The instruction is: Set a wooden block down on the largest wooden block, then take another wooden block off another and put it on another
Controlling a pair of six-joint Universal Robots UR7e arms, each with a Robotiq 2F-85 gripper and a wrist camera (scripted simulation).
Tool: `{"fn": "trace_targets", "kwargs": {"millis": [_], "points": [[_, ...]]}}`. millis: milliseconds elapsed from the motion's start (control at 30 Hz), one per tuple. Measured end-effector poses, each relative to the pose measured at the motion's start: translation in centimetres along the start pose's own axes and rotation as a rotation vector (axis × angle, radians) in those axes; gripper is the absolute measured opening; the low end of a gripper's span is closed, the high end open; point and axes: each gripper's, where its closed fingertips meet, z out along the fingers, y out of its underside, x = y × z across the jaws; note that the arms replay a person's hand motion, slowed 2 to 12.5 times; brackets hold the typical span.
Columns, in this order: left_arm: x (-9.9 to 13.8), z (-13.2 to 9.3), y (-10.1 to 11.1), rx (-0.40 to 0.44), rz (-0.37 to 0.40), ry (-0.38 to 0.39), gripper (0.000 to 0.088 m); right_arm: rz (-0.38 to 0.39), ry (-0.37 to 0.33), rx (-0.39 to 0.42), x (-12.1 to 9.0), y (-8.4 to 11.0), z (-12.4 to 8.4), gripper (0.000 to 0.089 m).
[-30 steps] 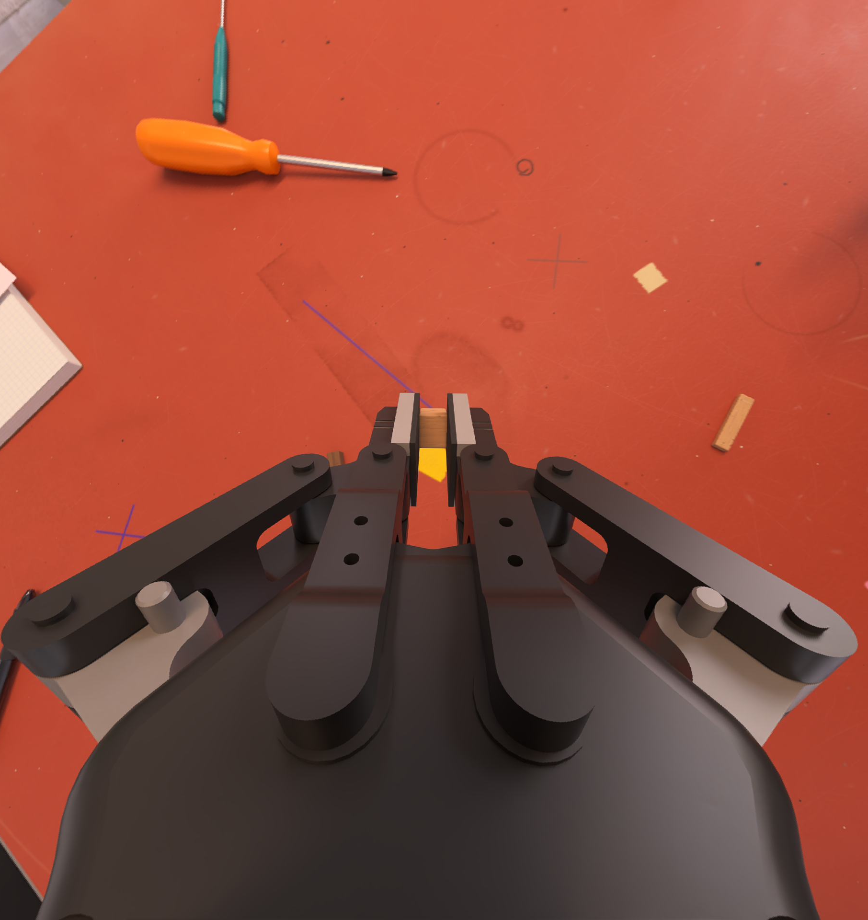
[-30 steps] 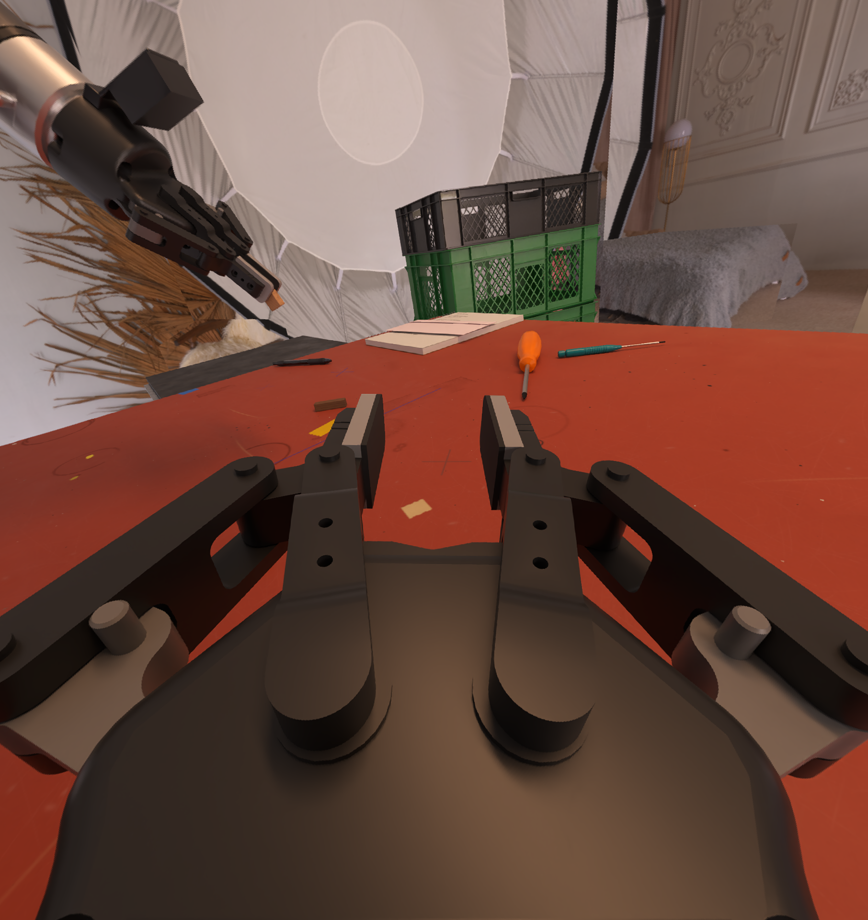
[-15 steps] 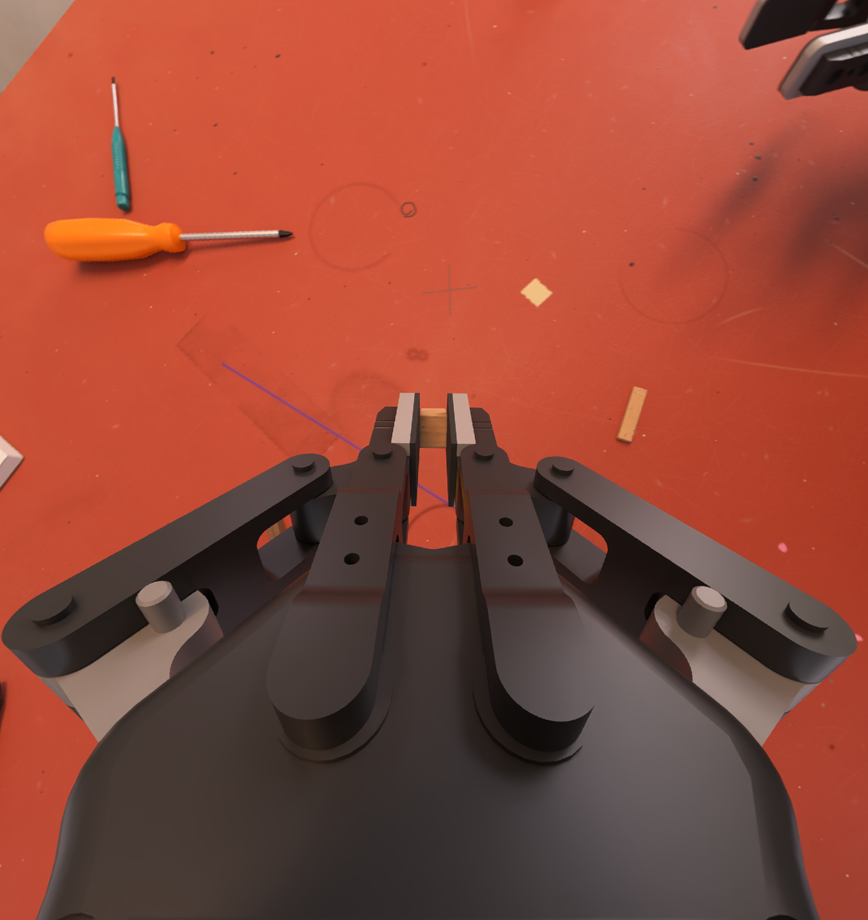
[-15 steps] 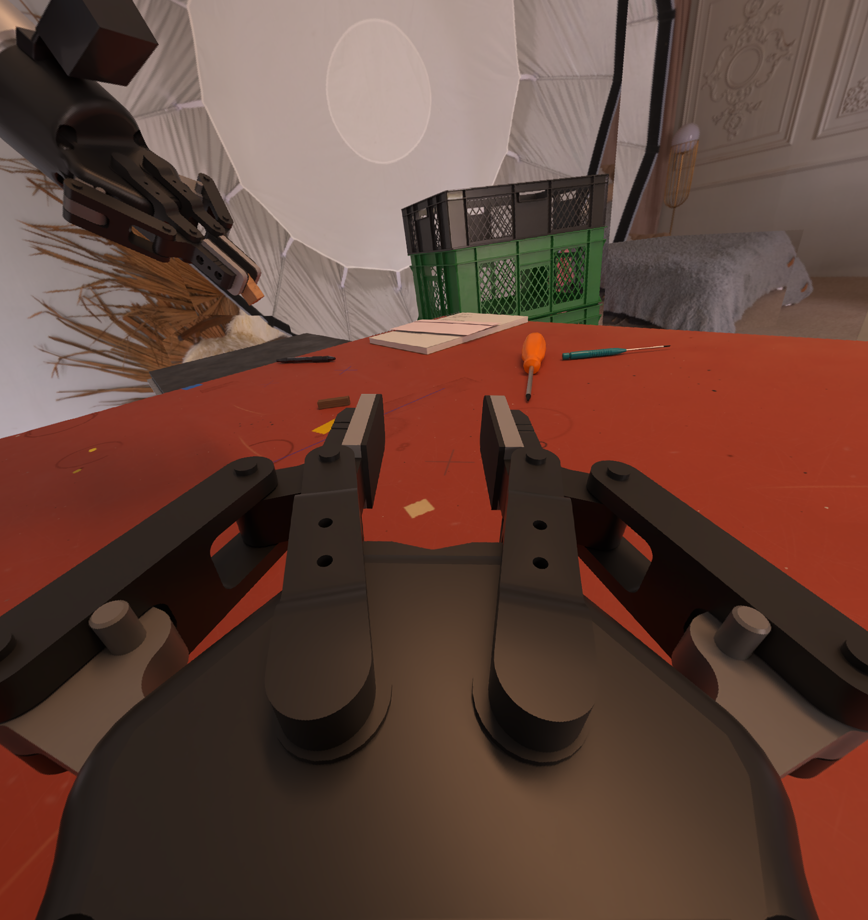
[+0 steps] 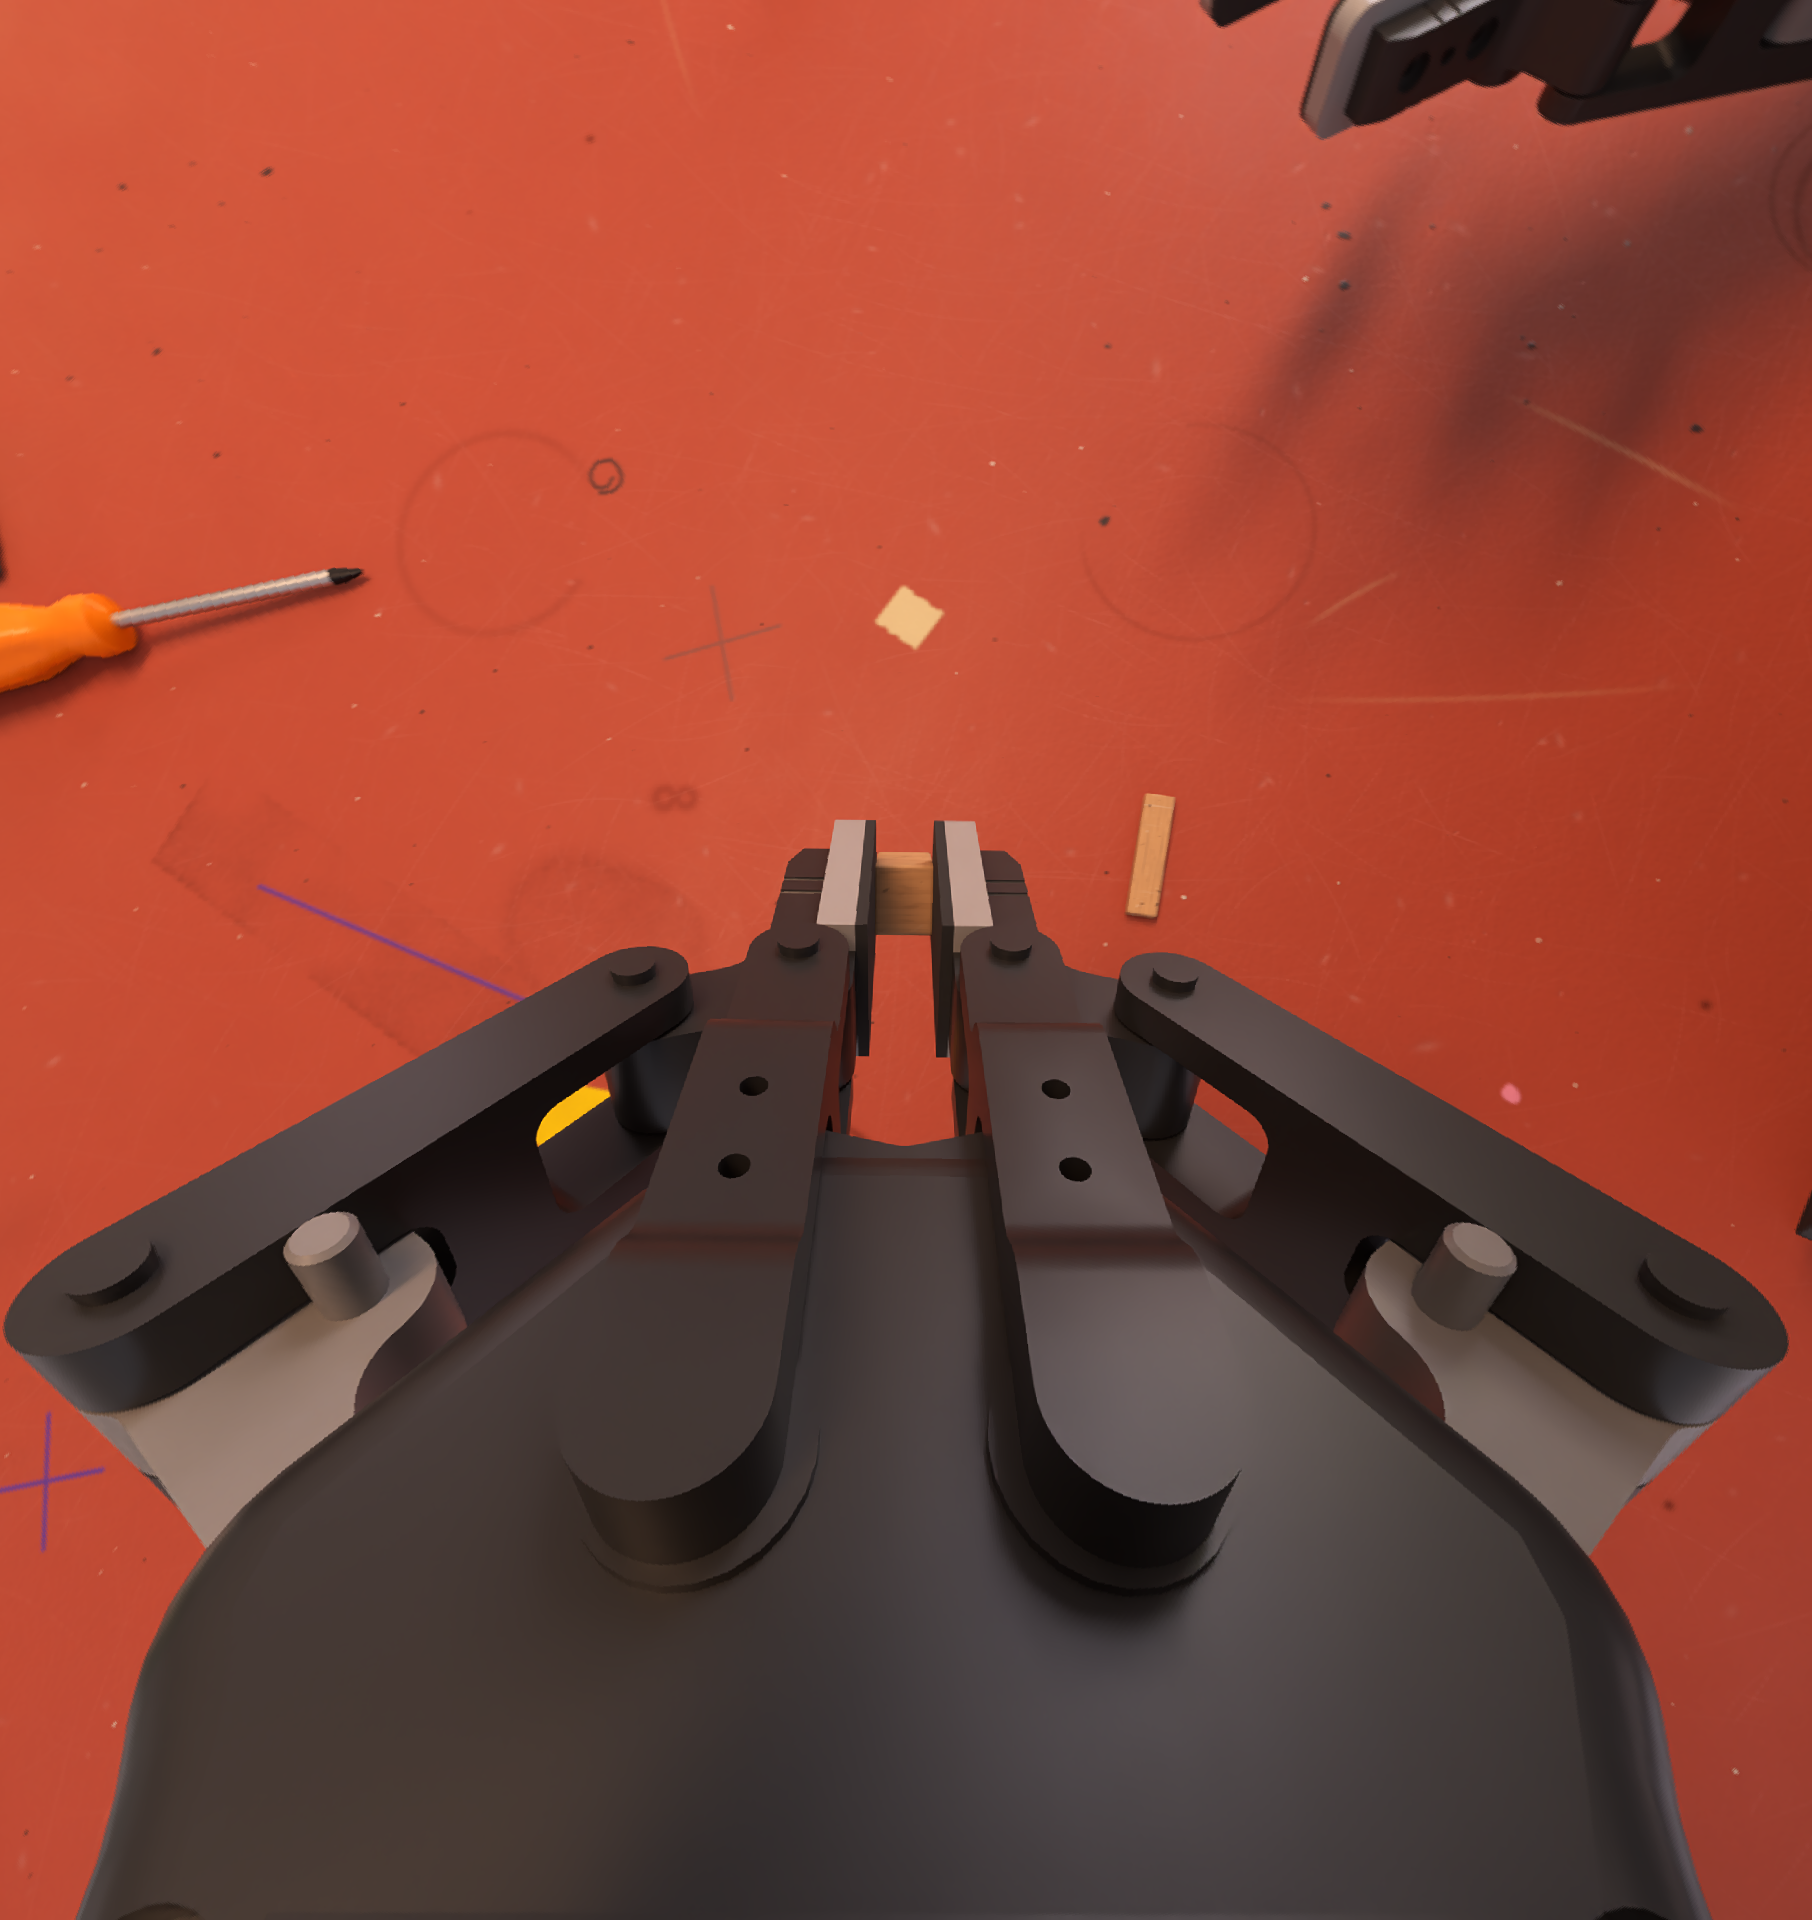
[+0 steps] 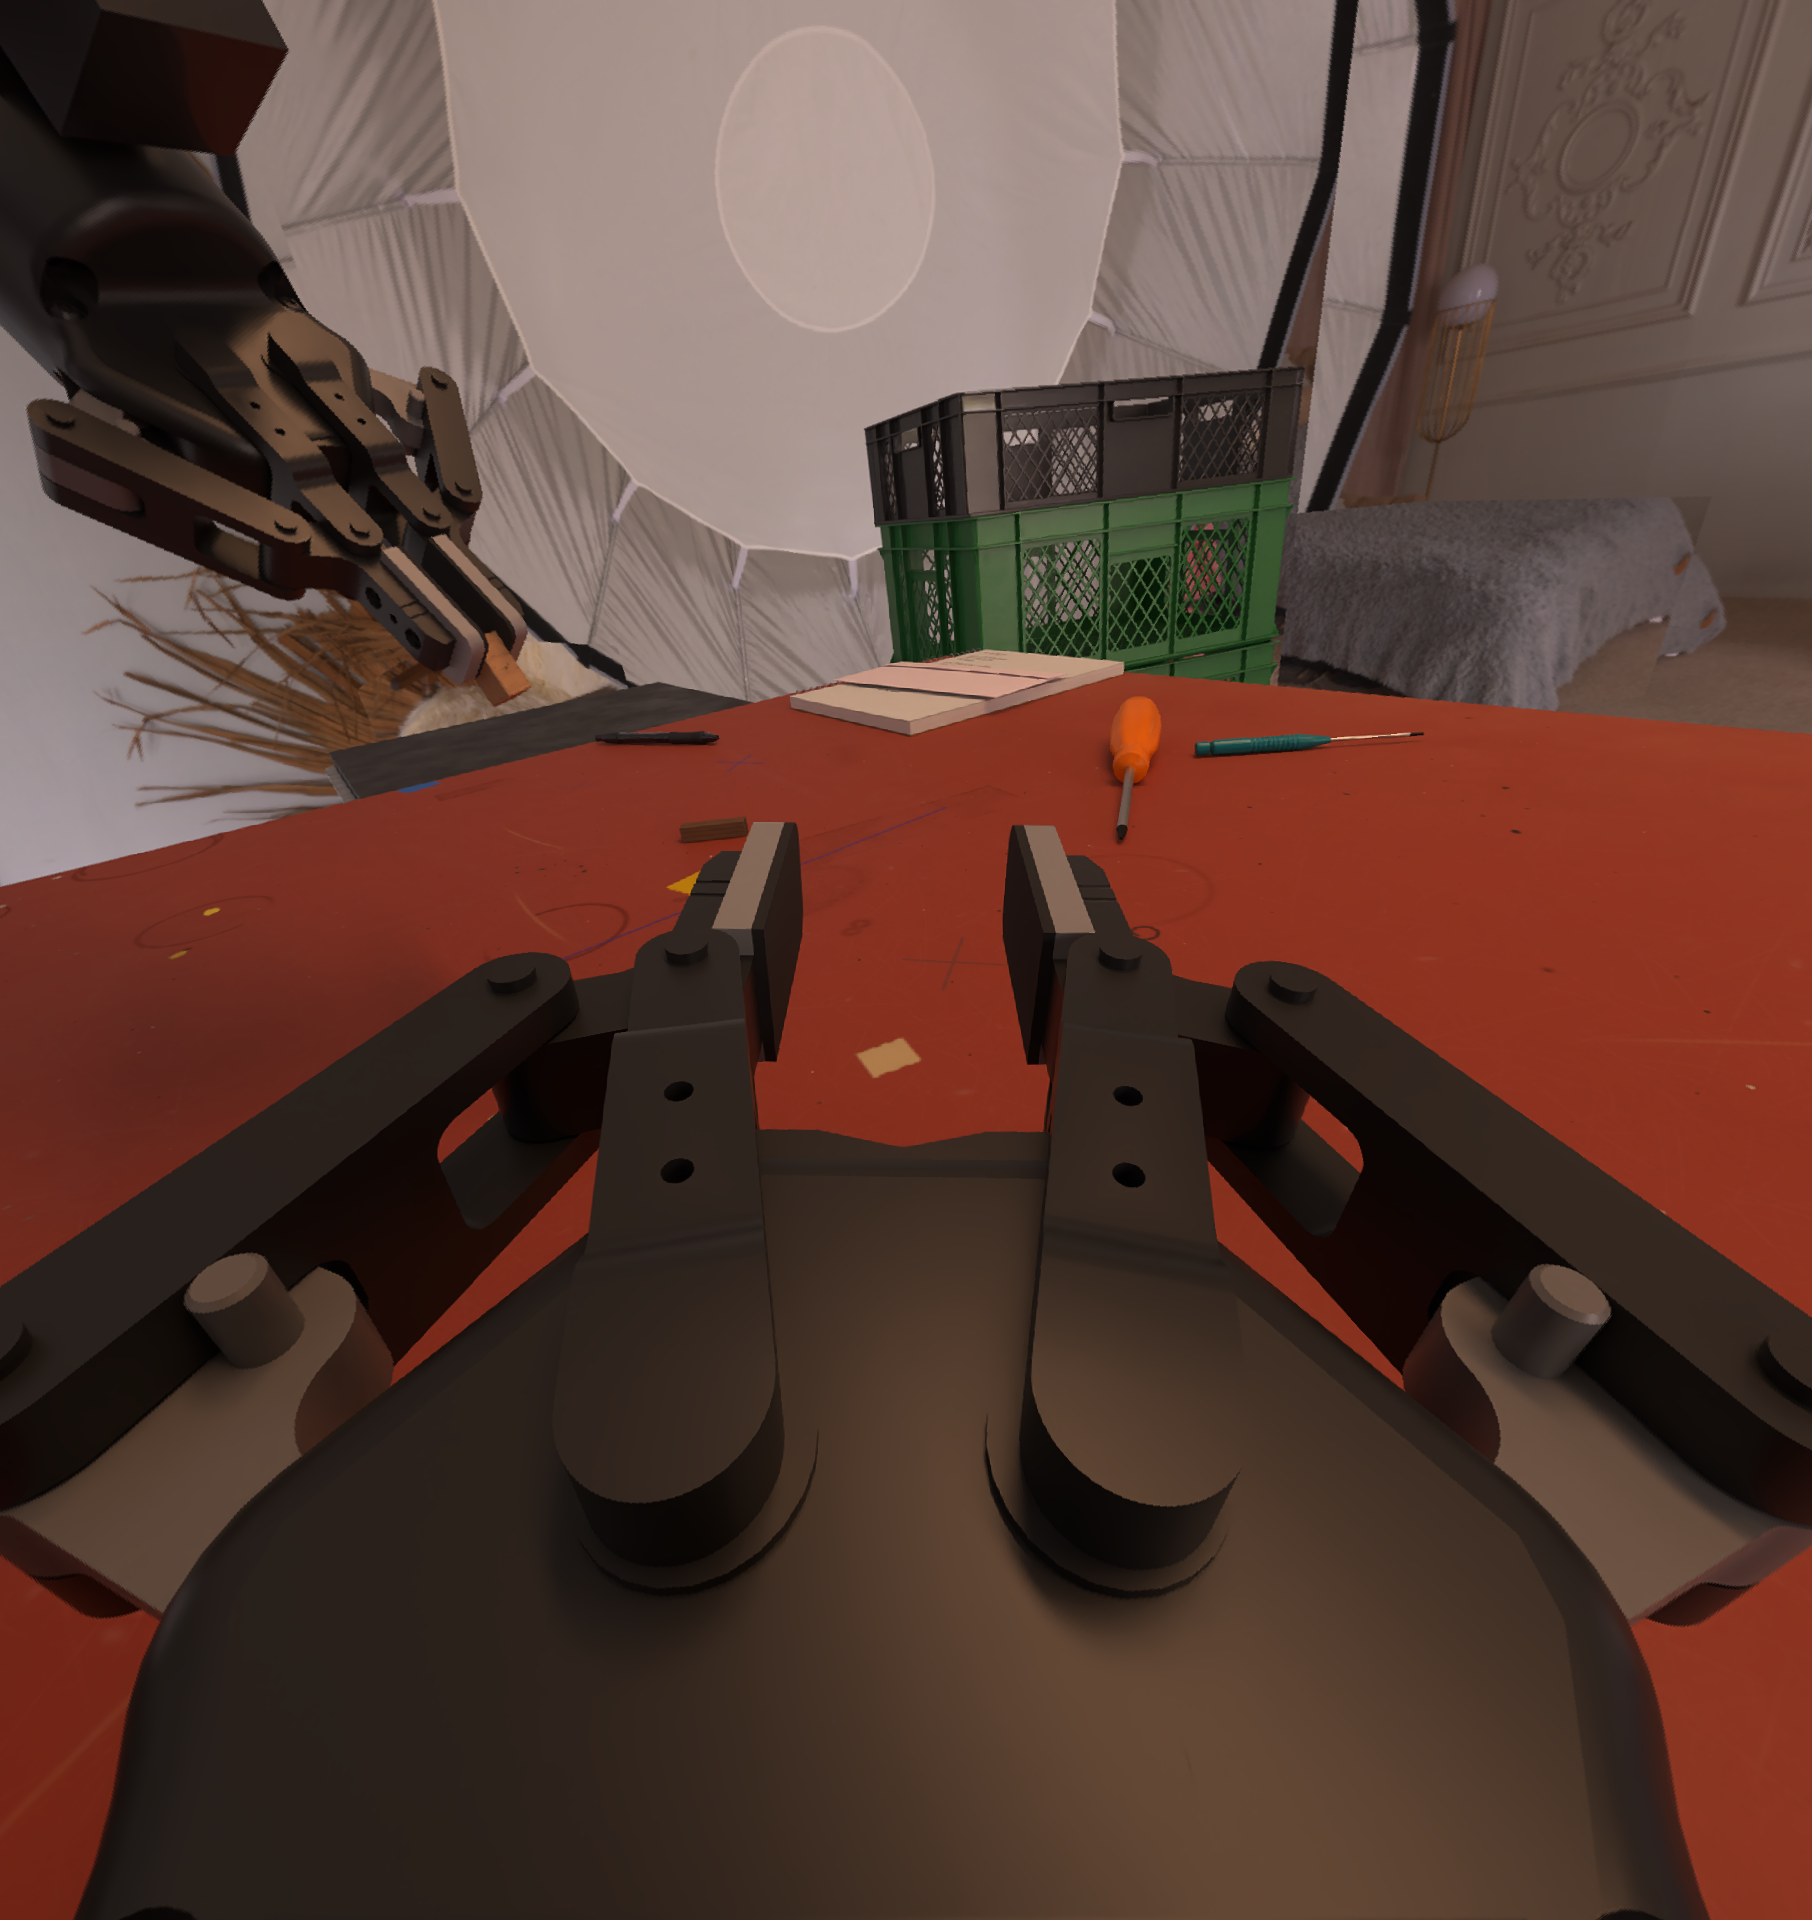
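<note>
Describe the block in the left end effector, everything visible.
The small wooden block is light tan with faint grain and squared edges. It is pinched between the two pads of the left end effector, near their tips, well above the red table. From the right wrist view its lower end juts below the fingertips, looking more orange-brown. Nothing else touches it.

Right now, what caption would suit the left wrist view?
Left tool holds a small wooden block above the red table, near a long wooden block.
</note>
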Motion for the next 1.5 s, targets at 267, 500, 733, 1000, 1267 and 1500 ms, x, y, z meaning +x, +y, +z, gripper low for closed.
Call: {"fn": "trace_targets", "kwargs": {"millis": [267,500,733,1000,1267,1500], "points": [[2.6,2.1,0.0,-0.031,0.050,0.048,0.0096,-0.016,-0.018,-0.007,-0.4,0.1,0.1,0.0358],[4.5,4.1,0.2,-0.058,0.079,0.092,0.0096,-0.031,-0.034,-0.016,-0.7,0.2,0.2,0.0359],[5.9,5.8,0.7,-0.087,0.096,0.124,0.0095,-0.045,-0.047,-0.024,-1.0,0.3,0.2,0.0360],[6.6,7.5,1.3,-0.127,0.097,0.134,0.0095,-0.060,-0.058,-0.034,-1.2,0.5,0.3,0.0360],[6.7,8.6,2.1,-0.174,0.087,0.131,0.0095,-0.072,-0.063,-0.041,-1.4,0.6,0.4,0.0360],[7.1,9.3,2.5,-0.192,0.076,0.148,0.0095,-0.079,-0.064,-0.045,-1.5,0.7,0.4,0.0360]]}}
